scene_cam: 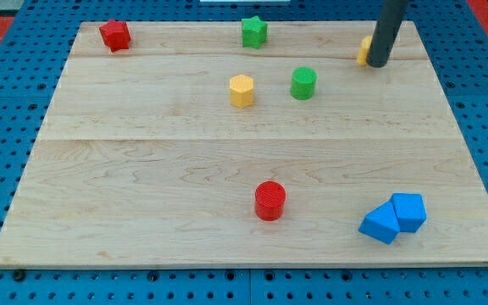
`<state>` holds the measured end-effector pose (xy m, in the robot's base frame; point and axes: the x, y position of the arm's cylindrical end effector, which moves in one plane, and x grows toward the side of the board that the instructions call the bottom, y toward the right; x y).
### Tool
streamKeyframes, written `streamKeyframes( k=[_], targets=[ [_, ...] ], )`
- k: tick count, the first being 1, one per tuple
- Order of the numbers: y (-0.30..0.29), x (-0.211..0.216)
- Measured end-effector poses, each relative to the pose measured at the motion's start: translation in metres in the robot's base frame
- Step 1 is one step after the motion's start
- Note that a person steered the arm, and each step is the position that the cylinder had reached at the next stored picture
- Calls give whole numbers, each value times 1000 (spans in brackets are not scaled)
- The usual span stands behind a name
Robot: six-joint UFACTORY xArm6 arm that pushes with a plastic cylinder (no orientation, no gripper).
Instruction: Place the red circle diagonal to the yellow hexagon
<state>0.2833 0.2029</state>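
Right now our rod comes down from the view's top right, and my tip (378, 64) rests at the far edge of the worktop (142, 169), touching or just in front of a small yellow-orange block (363, 51) whose shape is mostly hidden behind the rod. We carry no claw at all, so nothing is spread, pressed together or pinching; the tip can only shove things along the surface.

Moving outward, a green cylinder (303, 83) stands near the tip toward the view's left, and just beyond it sits the yellow hexagon (241, 90), the reference for our job. A green star-like block (254, 31) lies near the top edge, and a red star-like block (115, 35) sits in the top left corner.

The red circle (270, 201), the piece we must move, stands well apart from the tip, low on the board and a little right of the hexagon. It lies almost straight below the hexagon, so we judge the diagonal placing not yet done. Two blue blocks (394, 218) touch each other at the bottom right.

We reckon the tip must travel around the green cylinder and get behind the circle before any push; clipping the cylinder or the hexagon is the risk.
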Motion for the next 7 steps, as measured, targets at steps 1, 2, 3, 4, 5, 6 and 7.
streamKeyframes(
  k=[1, 2, 3, 4, 5, 6, 7],
  targets=[
    [0, -34],
    [-1, -37],
    [18, 5],
    [63, 8],
    [67, 19],
    [67, 34],
    [67, 49]
  ],
)
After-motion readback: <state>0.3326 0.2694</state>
